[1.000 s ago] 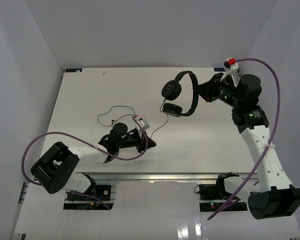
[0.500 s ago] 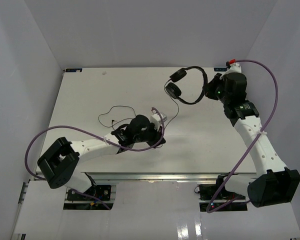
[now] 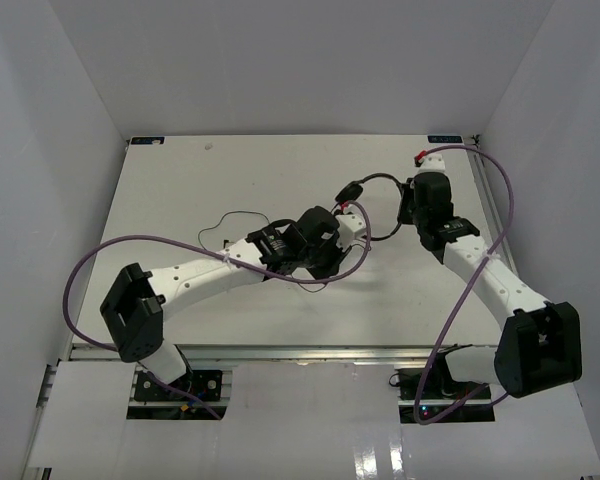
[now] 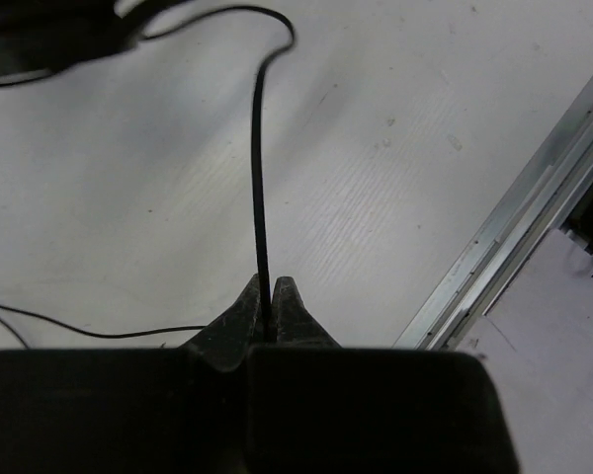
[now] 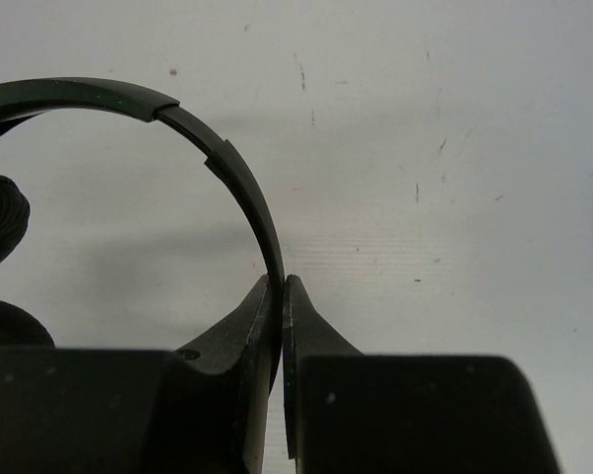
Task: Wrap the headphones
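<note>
Reaching slightly farther right and deeper across the table (image 3: 180, 190) than a second ago, pinching the thin black cord (image 4: 260, 158) between the pressed-together fingers of the left gripper (image 4: 266, 288). Clamping the headband (image 5: 232, 173) in the right gripper (image 5: 281, 284), now pulled in from the far right corner, with the headphones (image 3: 355, 189) just beside the left gripper. Hiding the earcups partly behind the left wrist from above, leaving them cropped at the right wrist view's left edge.

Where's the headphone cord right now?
In the left wrist view the cord runs up from the shut left gripper; from above, that is mid-table, just left of the headphones.
</note>
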Motion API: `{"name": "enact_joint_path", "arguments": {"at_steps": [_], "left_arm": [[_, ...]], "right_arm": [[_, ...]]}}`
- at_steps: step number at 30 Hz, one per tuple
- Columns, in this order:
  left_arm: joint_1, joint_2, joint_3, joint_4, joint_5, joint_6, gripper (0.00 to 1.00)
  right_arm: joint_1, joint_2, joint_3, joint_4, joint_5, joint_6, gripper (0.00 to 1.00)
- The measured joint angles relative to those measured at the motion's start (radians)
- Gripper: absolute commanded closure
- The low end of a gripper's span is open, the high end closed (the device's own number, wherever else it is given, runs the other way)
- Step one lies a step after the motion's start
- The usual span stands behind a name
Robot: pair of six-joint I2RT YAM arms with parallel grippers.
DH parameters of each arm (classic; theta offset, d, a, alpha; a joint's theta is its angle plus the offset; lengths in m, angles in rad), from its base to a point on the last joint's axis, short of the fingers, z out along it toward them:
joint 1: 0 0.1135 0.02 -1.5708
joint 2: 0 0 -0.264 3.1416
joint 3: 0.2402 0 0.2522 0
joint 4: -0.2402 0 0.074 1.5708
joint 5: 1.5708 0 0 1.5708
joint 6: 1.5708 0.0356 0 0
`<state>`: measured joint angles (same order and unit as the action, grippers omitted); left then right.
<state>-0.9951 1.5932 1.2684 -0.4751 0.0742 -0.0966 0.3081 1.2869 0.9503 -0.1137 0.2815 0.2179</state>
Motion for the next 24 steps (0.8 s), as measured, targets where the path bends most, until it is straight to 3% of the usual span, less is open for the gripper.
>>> {"name": "enact_joint_path", "arguments": {"at_steps": [10, 24], "left_arm": [[0.000, 0.006, 0.185, -0.228, -0.153, 0.142, 1.00], [0.064, 0.031, 0.265, -0.295, -0.258, 0.253, 1.00]], "right_arm": [[0.057, -0.022, -0.103, 0.076, -0.068, -0.137, 0.92], [0.052, -0.211, -0.178, 0.108, -0.468, -0.360, 0.92]]}}
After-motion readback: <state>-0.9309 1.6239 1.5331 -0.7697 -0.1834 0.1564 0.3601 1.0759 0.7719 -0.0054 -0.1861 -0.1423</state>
